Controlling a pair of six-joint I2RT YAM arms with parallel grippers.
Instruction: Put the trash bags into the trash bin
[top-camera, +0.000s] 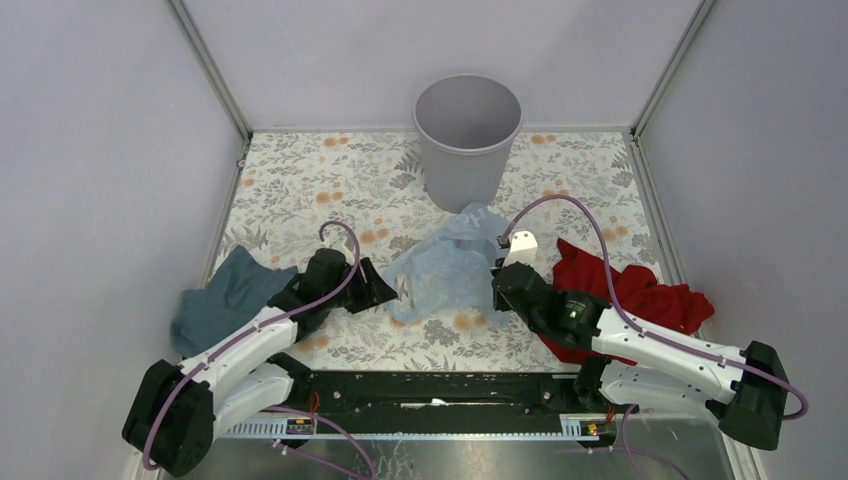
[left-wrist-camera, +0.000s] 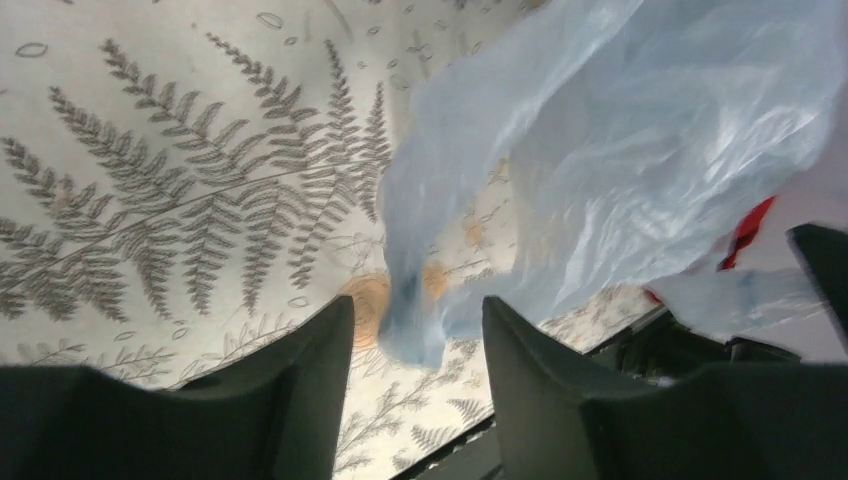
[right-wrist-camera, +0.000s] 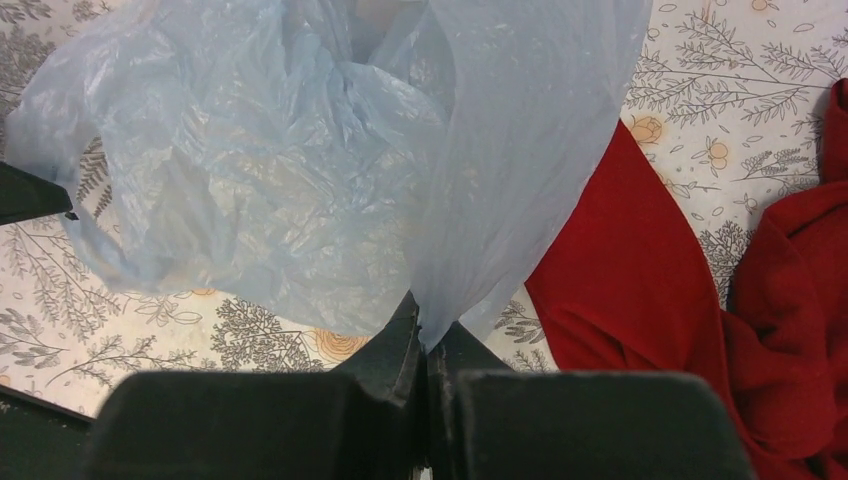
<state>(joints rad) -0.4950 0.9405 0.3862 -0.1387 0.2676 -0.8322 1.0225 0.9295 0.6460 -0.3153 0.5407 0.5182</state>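
The pale-blue translucent trash bag (top-camera: 448, 265) lies crumpled on the floral table between my two grippers. The grey round trash bin (top-camera: 467, 140) stands upright at the back centre, just beyond the bag. My right gripper (top-camera: 500, 285) is shut on an edge of the bag (right-wrist-camera: 520, 150), pinched between its fingertips (right-wrist-camera: 405, 335). My left gripper (top-camera: 385, 290) is open at the bag's left edge. In the left wrist view a twisted end of the bag (left-wrist-camera: 415, 335) hangs between the open fingers (left-wrist-camera: 330, 350) without being clamped.
A dark teal-blue cloth (top-camera: 228, 292) lies at the left, beside the left arm. A red cloth (top-camera: 640, 295) lies at the right under the right arm, also in the right wrist view (right-wrist-camera: 680, 270). Grey walls enclose the table on three sides.
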